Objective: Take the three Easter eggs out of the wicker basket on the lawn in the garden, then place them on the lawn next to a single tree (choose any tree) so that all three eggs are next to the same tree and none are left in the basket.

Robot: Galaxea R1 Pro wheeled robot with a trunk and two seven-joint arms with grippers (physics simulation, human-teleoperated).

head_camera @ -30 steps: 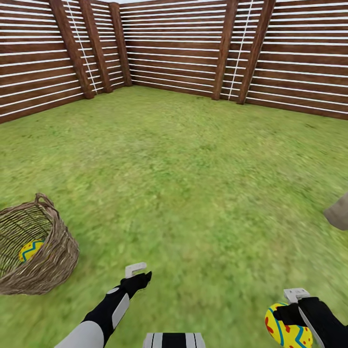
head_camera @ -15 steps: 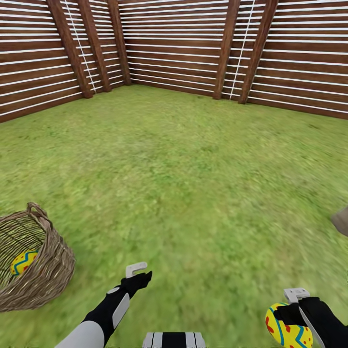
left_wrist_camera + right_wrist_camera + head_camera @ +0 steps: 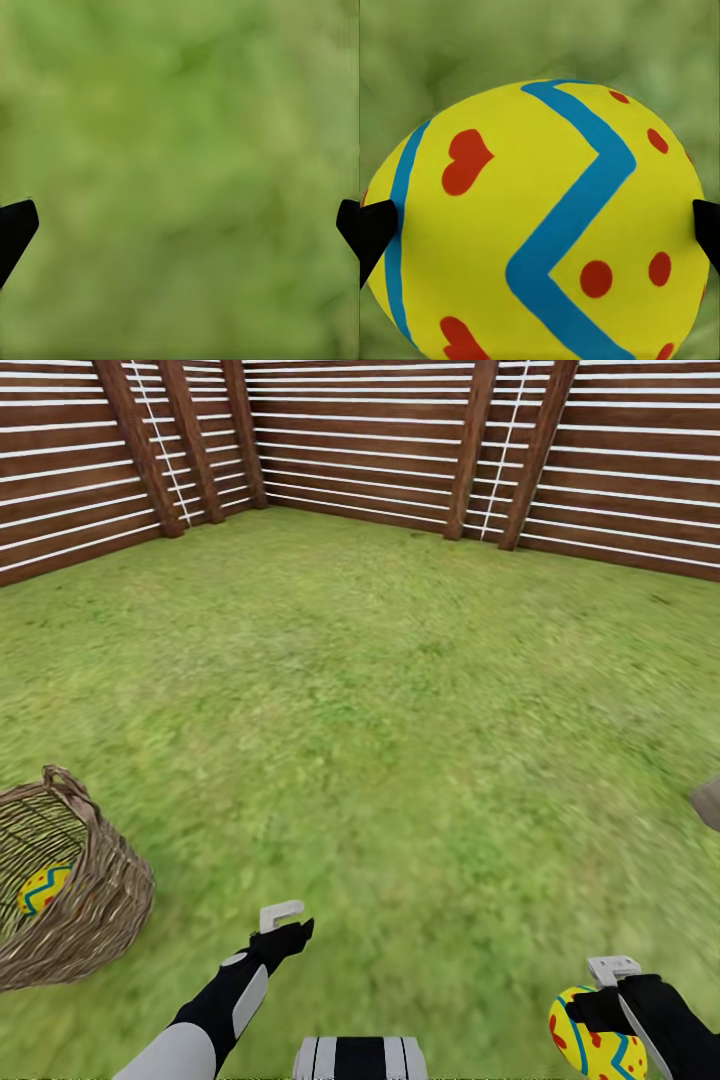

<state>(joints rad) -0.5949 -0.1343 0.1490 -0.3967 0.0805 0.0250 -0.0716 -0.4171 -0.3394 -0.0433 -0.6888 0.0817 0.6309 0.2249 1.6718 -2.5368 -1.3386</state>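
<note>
At the far left of the head view stands the wicker basket (image 3: pixel 75 890) on the lawn (image 3: pixel 400 710), partly cut by the picture's edge, with one small loop handle at its rim. Inside it lies one Easter egg (image 3: pixel 42 887) – yellow with a blue zigzag – seen through the open top against the inner wall. Whether more eggs are in the basket I cannot tell, because part of it is out of the picture.

To the right of the basket, low in the picture, the left arm reaches forward over the grass. The left claw (image 3: pixel 283 926) is released and carries nothing; in the left wrist view its two dark fingertips (image 3: pixel 15 229) stand far apart with only blurred green grass between them.

At the lower right corner the right claw (image 3: pixel 597 1015) is clenched on a second Easter egg (image 3: pixel 592 1038). In the right wrist view this egg (image 3: pixel 540 225) sits between both fingertips, yellow with red dots and hearts and a blue zigzag band, and it is above the lawn.

At the right edge, in the middle height, a small grey-brown piece (image 3: pixel 708 802) shows – too little of it to name it.

Behind the lawn runs a wooden slat fence (image 3: pixel 380 450)
</note>
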